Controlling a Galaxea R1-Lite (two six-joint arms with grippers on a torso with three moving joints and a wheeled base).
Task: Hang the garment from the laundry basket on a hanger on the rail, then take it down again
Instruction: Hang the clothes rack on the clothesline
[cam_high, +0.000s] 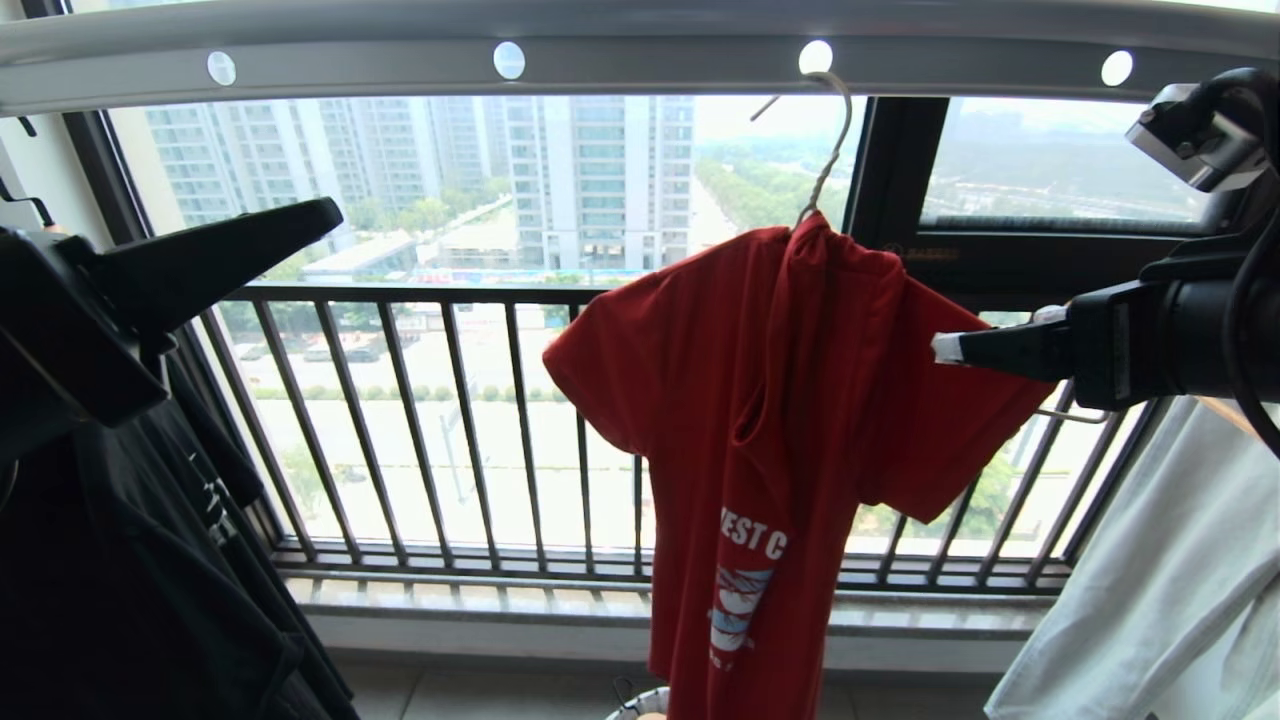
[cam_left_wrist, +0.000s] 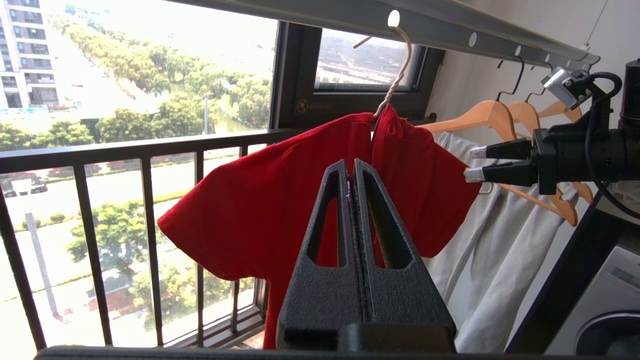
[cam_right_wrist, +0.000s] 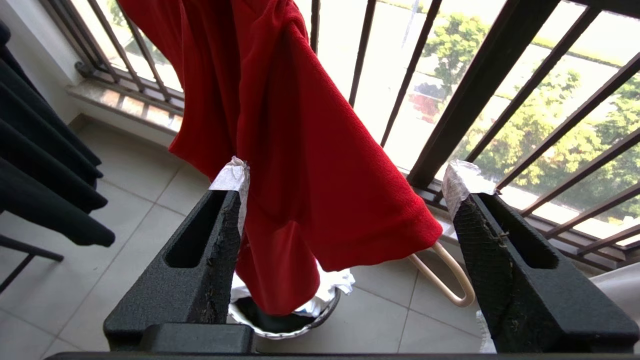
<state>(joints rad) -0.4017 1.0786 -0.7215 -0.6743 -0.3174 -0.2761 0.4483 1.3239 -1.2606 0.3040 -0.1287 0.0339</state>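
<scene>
The red T-shirt (cam_high: 770, 420) hung lengthwise down from the wire hanger (cam_high: 825, 150), hooked in a hole of the rail (cam_high: 640, 45), its hem reaching the basket (cam_right_wrist: 300, 320) below. The right gripper (cam_high: 945, 347) stood wide beside its sleeve, holding nothing. The left gripper (cam_left_wrist: 350, 170) was pressed shut, empty. A black garment (cam_high: 150, 560) and a pale one (cam_high: 1160, 600) flanked it before the railing (cam_high: 400, 420).

The head camera looked forward and slightly down, taking in the rail (cam_high: 640, 45) and window. The left wrist camera faced the red T-shirt (cam_left_wrist: 280, 200) from farther back; the right wrist camera sat close beside it, looking down. All three shared the T-shirt.
</scene>
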